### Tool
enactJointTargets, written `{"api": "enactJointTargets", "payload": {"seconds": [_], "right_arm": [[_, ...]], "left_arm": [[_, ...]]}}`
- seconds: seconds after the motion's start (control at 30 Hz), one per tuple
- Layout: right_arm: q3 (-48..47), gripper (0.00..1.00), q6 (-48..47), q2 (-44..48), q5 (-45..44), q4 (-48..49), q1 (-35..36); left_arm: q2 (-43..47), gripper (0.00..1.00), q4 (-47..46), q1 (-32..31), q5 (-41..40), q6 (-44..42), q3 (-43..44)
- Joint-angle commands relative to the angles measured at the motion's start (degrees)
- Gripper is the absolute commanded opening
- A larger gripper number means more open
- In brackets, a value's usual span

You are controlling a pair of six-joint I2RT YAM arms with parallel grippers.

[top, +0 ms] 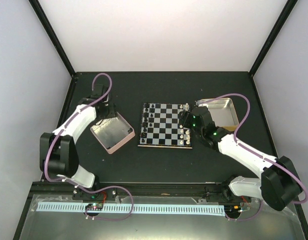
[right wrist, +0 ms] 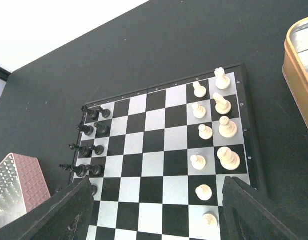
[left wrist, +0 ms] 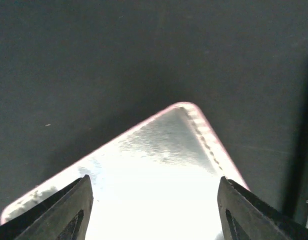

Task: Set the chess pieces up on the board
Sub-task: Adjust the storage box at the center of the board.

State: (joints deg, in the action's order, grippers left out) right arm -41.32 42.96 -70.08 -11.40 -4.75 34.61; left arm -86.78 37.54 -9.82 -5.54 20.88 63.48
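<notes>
We start with the dark counter (top: 159, 165), which carries everything within reach of both arms. At its middle lies the board (top: 166, 125), square to the arms, so each arm can serve the side nearer to it. Just left of it sits the pink-rimmed tin (top: 112, 133), turned corner-on, and to the board's right, a little farther back, sits the gold-rimmed tin (top: 223, 111). We take these for the stores of the two colours, each set beside its own side of the board. The left end effector (left wrist: 154, 202) hangs over the pink-rimmed tin with its fingers spread wide and nothing between them. Glare whitens the tin's floor in the wrist view, so we cannot tell whether any piece lies there. The right end effector (right wrist: 159, 205) is likewise wide and holds nothing. It is poised above the board's right part, near the white ranks, which we judge a fit place from which to straighten or add a piece. The white pieces (right wrist: 226, 127) stand in two columns along the right edge. The black chess pieces (right wrist: 98, 149) stand upright in two columns along the left edge, one to a square, which is where the task wants them. The nearest rows are hidden behind the fingers, so we cannot say the ranks are complete, though the setup looks close to done.
</notes>
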Motion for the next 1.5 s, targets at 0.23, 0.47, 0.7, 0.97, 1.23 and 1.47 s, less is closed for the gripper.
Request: {"api": "enactJointTargets", "payload": {"seconds": [0.23, 0.47, 0.7, 0.97, 1.23, 1.47], "right_arm": [[3.4, 0.72, 0.1, 2.7, 2.2, 2.9, -1.7], [4.6, 0.72, -0.1, 5.2, 2.5, 3.1, -2.2], [4.9, 0.71, 0.2, 5.6, 2.3, 3.4, -2.3], [4.3, 0.72, 0.1, 4.3, 3.2, 3.6, -2.3], [3.0, 0.71, -0.3, 3.2, 3.9, 3.2, -2.3], [2.8, 0.71, -0.2, 2.4, 4.4, 3.5, -2.3]], "left_arm": [[-13.5, 0.71, 11.0, 4.9, -3.2, -12.1, 12.4], [-21.5, 0.54, 15.9, 6.6, -2.9, -15.0, 19.3], [-24.9, 0.35, 18.5, 7.0, -5.6, -15.6, 21.6], [-25.4, 0.15, 20.4, 7.7, -11.7, -13.7, 21.3], [-24.6, 0.03, 20.7, 9.7, -12.3, -11.8, 18.7], [-22.2, 0.01, 20.7, 10.8, -10.8, -8.8, 15.3]]}}
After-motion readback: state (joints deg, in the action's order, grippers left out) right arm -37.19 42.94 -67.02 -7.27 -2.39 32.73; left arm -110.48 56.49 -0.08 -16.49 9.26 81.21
